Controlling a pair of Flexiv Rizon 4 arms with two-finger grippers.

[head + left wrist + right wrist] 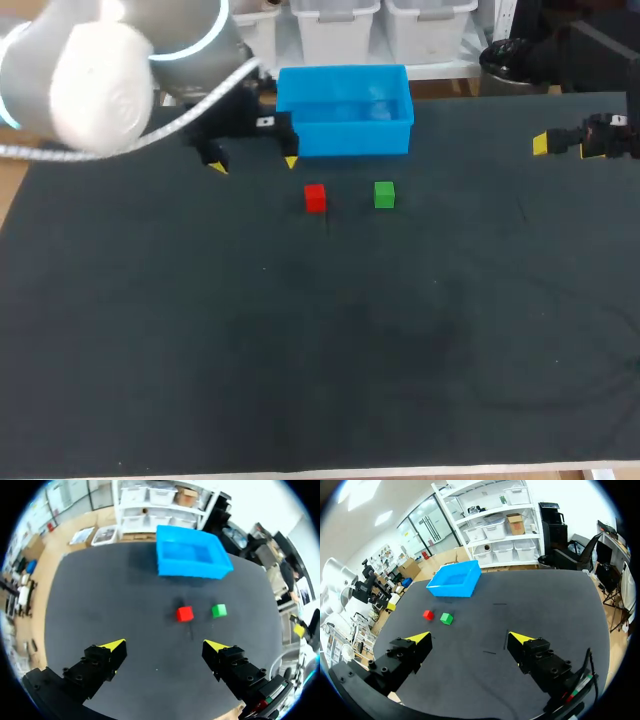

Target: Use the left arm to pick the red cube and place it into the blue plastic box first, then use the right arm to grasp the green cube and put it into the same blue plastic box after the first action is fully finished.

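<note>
**Two cubes on the table, none in the box**

Both cubes lie out on the dark table (300,350), so by my reading no part of the task is done. The red cube (315,197) sits just in front of the blue plastic box (350,137), near its left half. The green cube (384,194) is close beside it, to its right, with a gap between them. No cube shows inside the box in either the head view or the left wrist view.

The left gripper (165,645) hangs beside the box's left front corner, to the left of the red cube and a little behind it. Its yellow-tipped fingers are spread wide with nothing between them, and in its own wrist view the red cube lies ahead of the gap.

The right gripper (470,637) is well off at the table's right side, far from both cubes. Its fingers are also wide apart and empty.

What is left, as I judge it, is everything: the left arm's pick and drop of the red cube, then the right arm's turn with the green one.
</note>
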